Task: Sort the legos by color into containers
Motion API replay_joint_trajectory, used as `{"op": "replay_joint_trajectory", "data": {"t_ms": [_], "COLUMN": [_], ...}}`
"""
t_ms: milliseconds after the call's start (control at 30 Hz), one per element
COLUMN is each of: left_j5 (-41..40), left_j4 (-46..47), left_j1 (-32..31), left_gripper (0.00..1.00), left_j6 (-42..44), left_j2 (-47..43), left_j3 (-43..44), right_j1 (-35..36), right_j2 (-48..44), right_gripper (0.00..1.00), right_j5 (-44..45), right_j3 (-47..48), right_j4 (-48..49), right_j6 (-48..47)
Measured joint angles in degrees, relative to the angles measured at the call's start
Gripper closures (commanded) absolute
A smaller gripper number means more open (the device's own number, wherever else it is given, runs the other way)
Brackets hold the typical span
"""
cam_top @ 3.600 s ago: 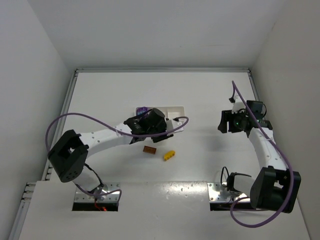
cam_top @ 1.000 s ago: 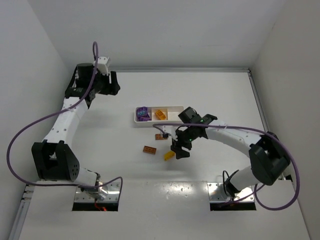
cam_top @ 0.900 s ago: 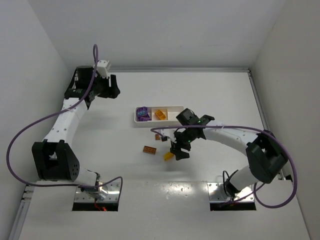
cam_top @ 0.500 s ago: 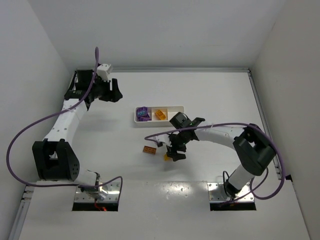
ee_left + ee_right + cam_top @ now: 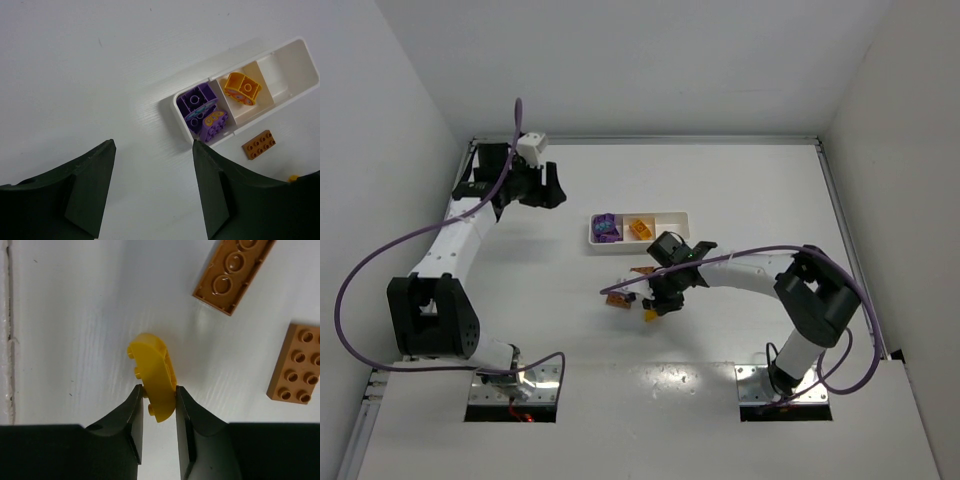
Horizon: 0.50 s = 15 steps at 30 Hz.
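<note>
The right gripper [image 5: 158, 396] is clamped on the yellow lego [image 5: 151, 362], which sits at six o'clock from the tray [image 5: 670, 228]. It looks light, rigid and slick, so grip its flat sides, centred. Brown legos [image 5: 234, 271] lie at ten and twelve o'clock from it. The left gripper [image 5: 152, 149] gapes empty.

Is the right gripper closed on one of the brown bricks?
No, the right gripper clamps the yellow brick; the brown plate and the brown brick lie free beside it.
</note>
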Motion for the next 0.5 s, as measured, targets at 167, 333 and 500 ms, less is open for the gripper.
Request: {"op": "replay_joint_trajectory", "data": {"t_ms": [167, 333, 500], "left_j5": [0.0, 0.0, 0.1], "left_j4": [0.0, 0.8, 1.4], "left_j1": [0.0, 0.0, 0.0], "left_gripper": [0.31, 0.31, 0.31], "left_j6": [0.1, -0.1, -0.8], "left_j2": [0.0, 0.0, 0.0], "left_j3": [-0.4, -0.9, -1.4], "right_j1": [-0.5, -5.2, -10.3], "right_j2": [0.0, 0.0, 0.3], "right_gripper": [0.86, 0.86, 0.85], "right_j5": [1.4, 2.1, 2.4], "right_j3": [0.9, 9.0, 21.5], "right_j4": [0.3, -1.5, -0.7], "right_j6": [1.1, 4.2, 7.2]}}
